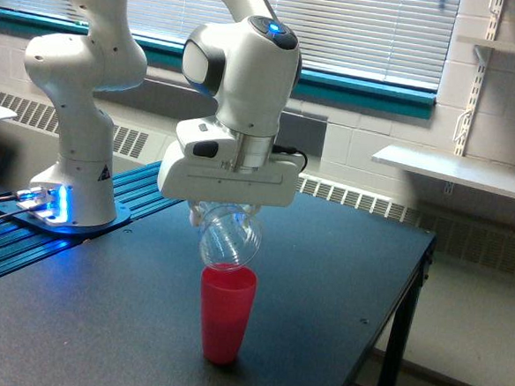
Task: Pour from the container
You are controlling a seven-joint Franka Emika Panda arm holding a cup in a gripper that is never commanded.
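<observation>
Nothing shows inside our clear container (230,239) — tipped mouth-down over the pink cup (226,314), end effector (225,210) clamped on it; next, we'd judge, tilt it upright.

Black table (322,277) bears a pink cup (226,314).

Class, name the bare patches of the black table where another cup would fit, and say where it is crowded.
Bare: the table from the pink cup to its far edge on the exterior view's right, and the near stretch below the robot base. Crowded: over the pink cup, where the claw tips the clear cup.
</observation>
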